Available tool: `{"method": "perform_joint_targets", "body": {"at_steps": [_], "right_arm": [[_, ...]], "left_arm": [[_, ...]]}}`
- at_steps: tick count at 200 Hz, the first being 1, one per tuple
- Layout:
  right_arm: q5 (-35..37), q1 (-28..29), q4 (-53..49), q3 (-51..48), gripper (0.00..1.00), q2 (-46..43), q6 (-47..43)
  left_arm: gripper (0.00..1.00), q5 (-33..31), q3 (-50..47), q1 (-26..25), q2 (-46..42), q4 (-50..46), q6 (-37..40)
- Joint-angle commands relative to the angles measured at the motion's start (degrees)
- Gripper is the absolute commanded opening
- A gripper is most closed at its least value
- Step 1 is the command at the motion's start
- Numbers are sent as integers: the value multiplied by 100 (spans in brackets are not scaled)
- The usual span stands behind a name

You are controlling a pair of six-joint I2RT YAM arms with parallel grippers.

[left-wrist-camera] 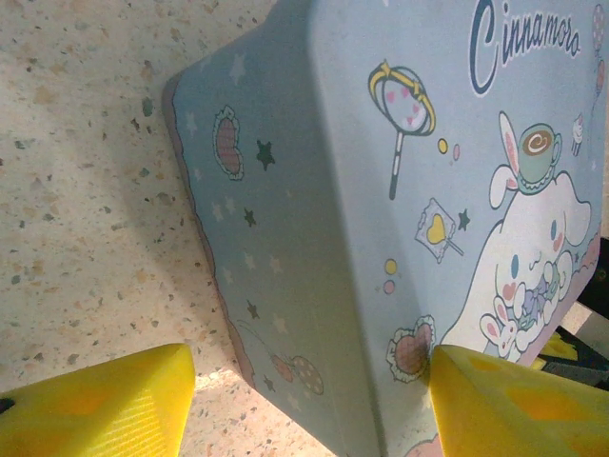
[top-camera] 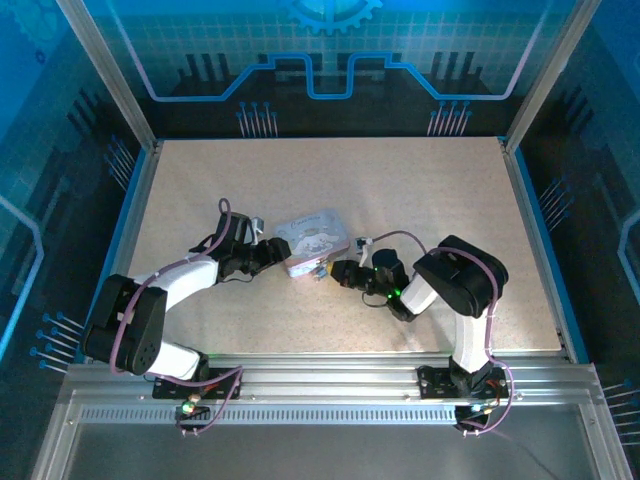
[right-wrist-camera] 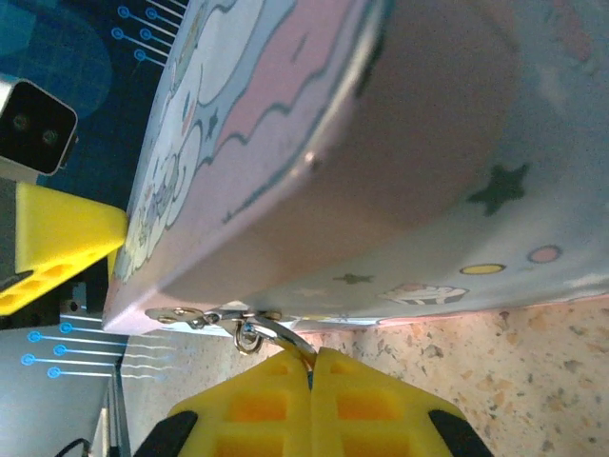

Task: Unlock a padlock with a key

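Left tool [left-wrist-camera: 309,414] stands apart, astride the tin box [left-wrist-camera: 314,190]. Right tool [right-wrist-camera: 311,376] is together on what appears to be the padlock's shackle, at the tin box's latch edge. Risk: the unclamped tin box slides on the counter [left-wrist-camera: 76,190], and the thin shackle twists or slips.

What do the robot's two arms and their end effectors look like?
The left arm and right arm share glossy black joint housings and white links, each trailed by a purple cable. A small green light glows near the right arm's wrist. The left end effector and right end effector each carry two blocky yellow fingers moulded with square recesses.
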Motion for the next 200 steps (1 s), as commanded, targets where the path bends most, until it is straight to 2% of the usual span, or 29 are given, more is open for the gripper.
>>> {"method": "perform_joint_targets", "body": {"at_steps": [1, 72, 130, 173, 200], "right_arm": [[84, -83, 253, -64, 7, -220, 300], [154, -169, -466, -193, 7, -748, -48], [90, -180, -1001, -244, 7, -1145, -341], [-40, -188, -1733, -247, 7, -1597, -643], [-126, -191, -2631, -160, 7, -2066, -958]], "left_arm": [[67, -177, -216, -55, 28, -551, 41], [68, -151, -233, -55, -86, -500, 26], [75, -195, -306, -55, -465, -359, -51], [81, -261, -238, -55, -769, -397, -8], [83, -431, -297, -53, -1126, -380, 10]]}}
